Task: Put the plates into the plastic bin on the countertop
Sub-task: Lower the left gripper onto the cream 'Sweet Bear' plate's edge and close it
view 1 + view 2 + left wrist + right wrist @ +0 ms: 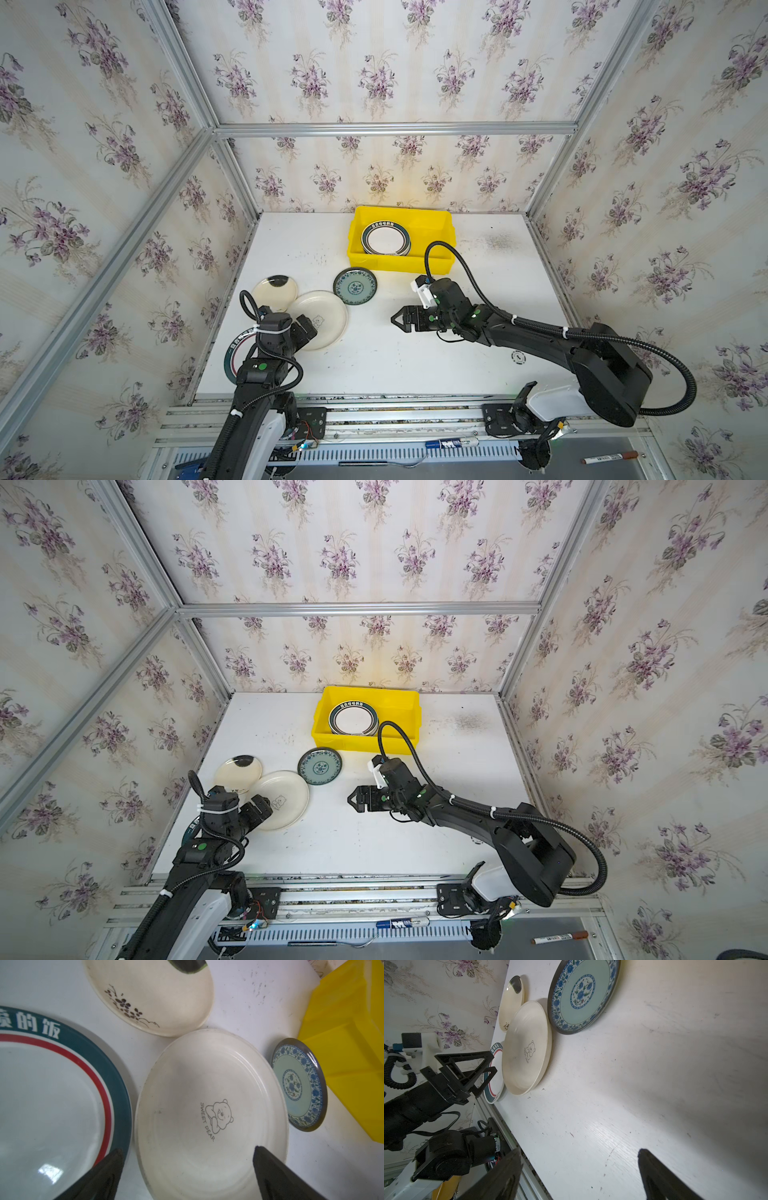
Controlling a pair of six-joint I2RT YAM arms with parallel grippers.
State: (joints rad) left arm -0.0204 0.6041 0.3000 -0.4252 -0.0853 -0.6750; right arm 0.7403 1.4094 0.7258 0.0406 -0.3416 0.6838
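Observation:
The yellow plastic bin [399, 262] stands at the back of the white countertop [415, 365], with a dark-green-rimmed plate [385, 240] inside. Left of and in front of it lie a teal floral plate [355, 285], a cream bear plate [324, 316], a cream plate with a dark mark [272, 291] and a green-rimmed, red-ringed plate [52, 1088] partly under the left arm. My left gripper [188, 1149] hangs open over the bear plate's near edge [207, 1095]. The right gripper [579, 1150] is open and empty over bare countertop, right of the teal plate [583, 995].
Wallpapered walls with aluminium frame rails close in the left, right and back sides. A front rail [395, 415] runs below the countertop, with a blue marker [451, 443] and a brown-capped marker [609, 457] lying past it. A dark scuff patch [498, 242] marks the back right.

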